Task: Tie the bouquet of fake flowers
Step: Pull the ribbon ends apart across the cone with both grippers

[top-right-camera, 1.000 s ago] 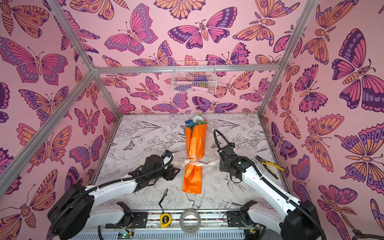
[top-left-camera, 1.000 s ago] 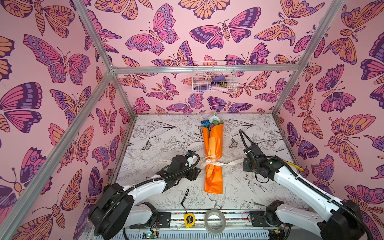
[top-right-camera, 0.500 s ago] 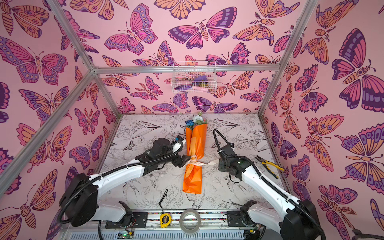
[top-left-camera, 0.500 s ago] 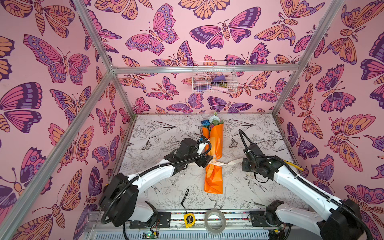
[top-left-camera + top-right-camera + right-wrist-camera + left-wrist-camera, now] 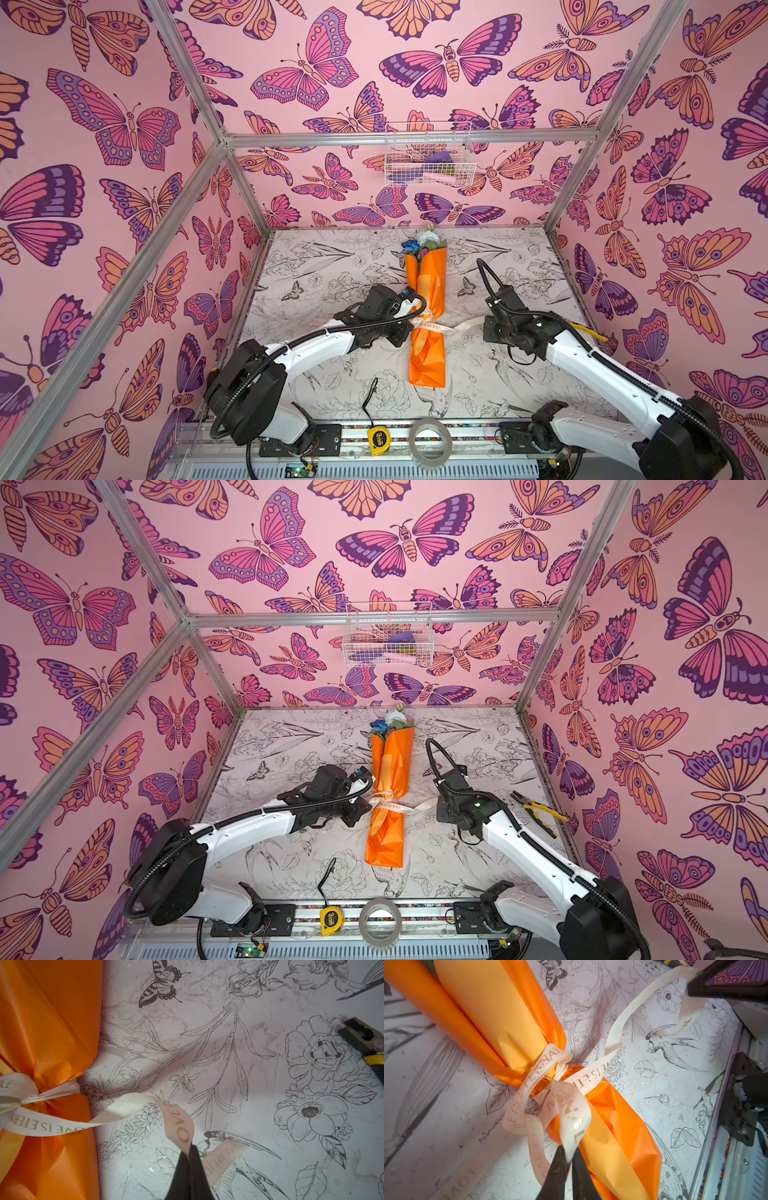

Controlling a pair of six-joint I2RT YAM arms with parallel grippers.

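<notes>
Bouquet of fake flowers (image 5: pixel 430 274) lying mid-way across the surface (image 5: pixel 332 257), both grippers pinching its ribbon (image 5: pixel 537 1076).
Orange-wrapped, it lies lengthwise at the centre, blooms toward the far edge, with the cream ribbon knotted round its waist. The left gripper (image 5: pixel 569 1152) is closed on a strand beside the knot. The right gripper (image 5: pixel 190 1154) clamps the other tail, out toward the right edge near the pliers (image 5: pixel 540 812).

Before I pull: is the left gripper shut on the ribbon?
Shut. In the left wrist view the left gripper pinches a strand of the ribbon between its tips.
</notes>
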